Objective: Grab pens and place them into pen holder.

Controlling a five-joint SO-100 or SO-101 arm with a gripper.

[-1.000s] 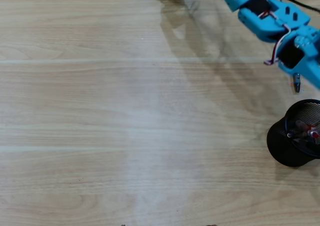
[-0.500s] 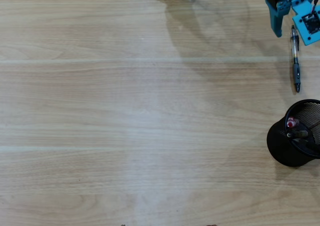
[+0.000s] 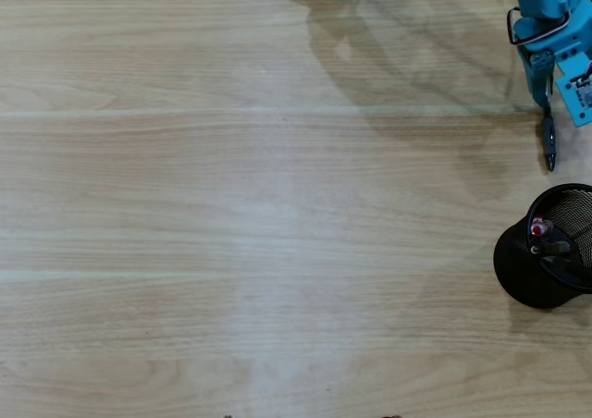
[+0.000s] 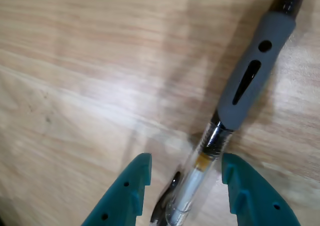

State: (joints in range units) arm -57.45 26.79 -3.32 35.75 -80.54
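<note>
Seen from the wrist, the teal pincer (image 4: 186, 186) stands spread astride the clear-barrelled pen with grey rubber grip (image 4: 227, 111) lying on the pale wooden desk (image 4: 75, 86). Centre, then close squarely on the barrel before lifting toward the black mesh pen holder (image 3: 546, 252) nearby.

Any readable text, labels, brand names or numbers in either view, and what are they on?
None can be read. The pen shows no print on its grey grip or clear barrel. The black mesh pen holder carries no label. A small white tag on the arm is too small to read.
</note>
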